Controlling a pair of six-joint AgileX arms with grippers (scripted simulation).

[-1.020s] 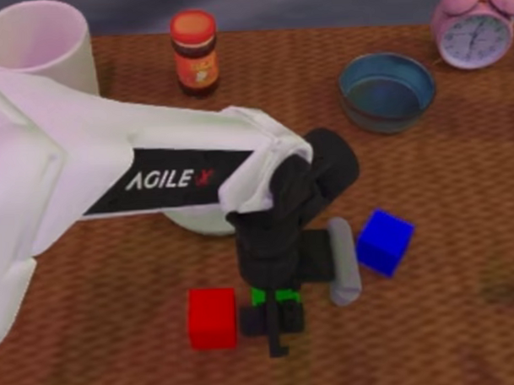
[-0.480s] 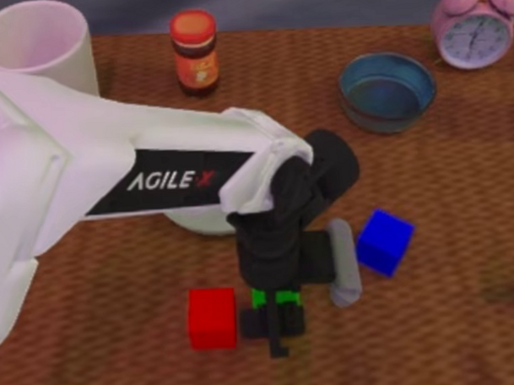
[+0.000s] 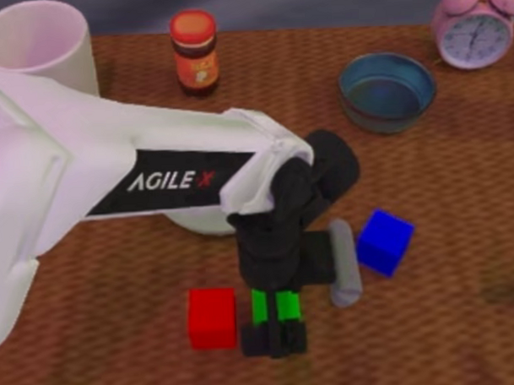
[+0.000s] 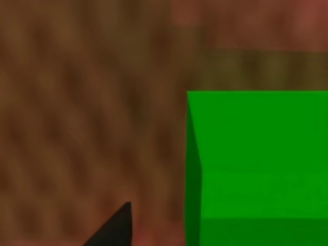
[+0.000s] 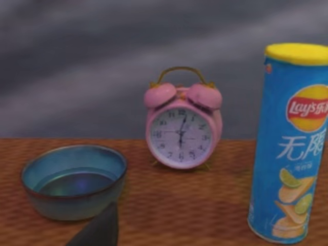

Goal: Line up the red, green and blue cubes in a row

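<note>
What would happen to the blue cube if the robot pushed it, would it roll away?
Probably not. The blue cube has flat faces and sits flat on the table, so it would likely slide or turn a little, not roll. It looks solid and stiff, so it should keep its shape. Being as low as it is wide, it seems unlikely to tip.

Brown woven table (image 3: 460,202) carries red cube (image 3: 211,317); blue cube (image 3: 384,240); bowl (image 3: 386,92); clock (image 3: 475,24).

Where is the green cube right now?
In the top view the green cube sits near the table's front edge, just right of the red cube, partly under the left gripper; the blue cube lies farther right.
</note>
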